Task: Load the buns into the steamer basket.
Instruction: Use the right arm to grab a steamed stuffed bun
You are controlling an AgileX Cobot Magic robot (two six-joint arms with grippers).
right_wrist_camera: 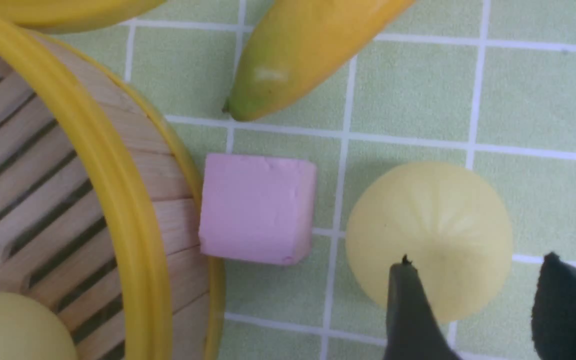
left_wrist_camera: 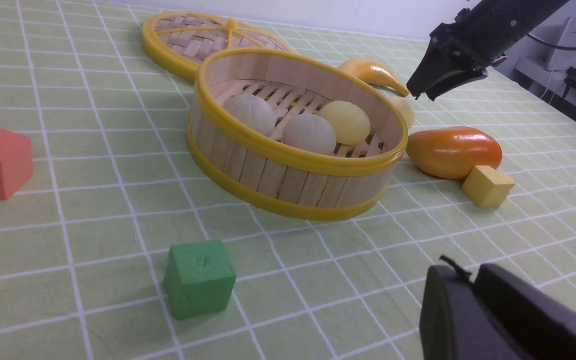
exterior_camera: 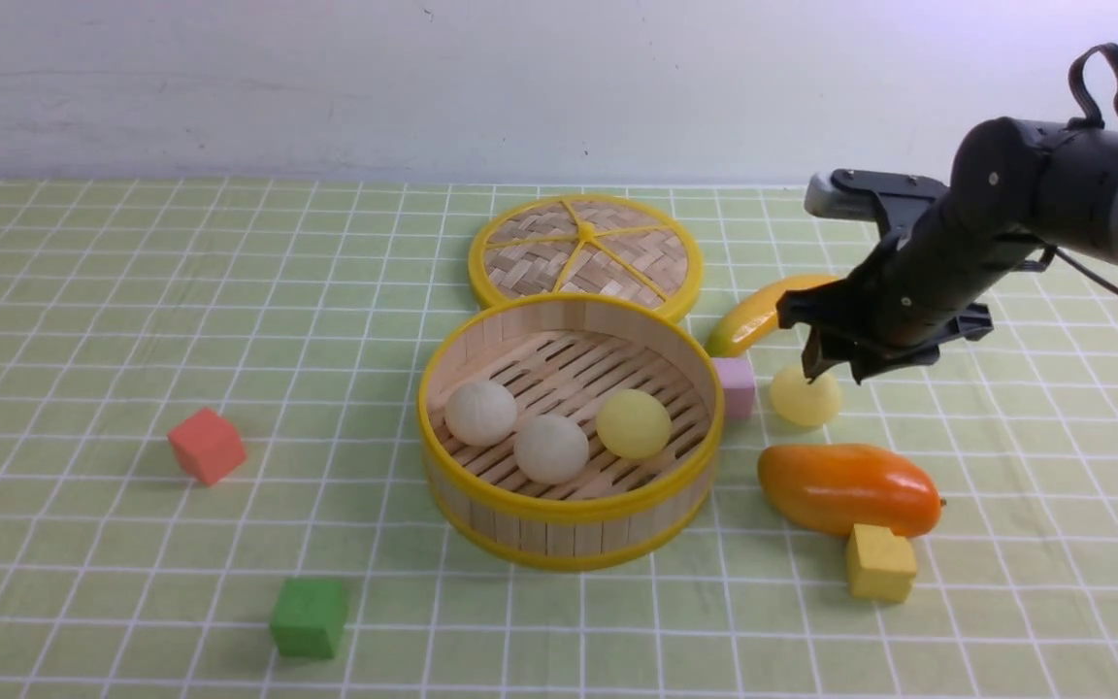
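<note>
The steamer basket [exterior_camera: 569, 510] stands mid-cloth, its rim also showing in the wrist views [left_wrist_camera: 288, 157] [right_wrist_camera: 118, 200]. Inside lie two off-white buns [exterior_camera: 480, 412] [exterior_camera: 551, 449] and one pale yellow bun [exterior_camera: 633, 423]. A second yellow bun [exterior_camera: 805, 398] [right_wrist_camera: 433, 220] rests on the cloth right of the basket, beside a pink cube. My right gripper [exterior_camera: 826, 374] [right_wrist_camera: 475, 260] hovers just above this bun, open, with nothing held. In the left wrist view my left gripper [left_wrist_camera: 468, 272] is raised over the near cloth, its jaws together and empty; the front view does not show it.
The woven lid [exterior_camera: 585, 254] lies behind the basket. A banana [exterior_camera: 763, 311], pink cube [exterior_camera: 736, 386], mango [exterior_camera: 847, 488] and yellow cube [exterior_camera: 879, 563] crowd the right side. A red cube [exterior_camera: 207, 445] and green cube [exterior_camera: 308, 616] sit to the left.
</note>
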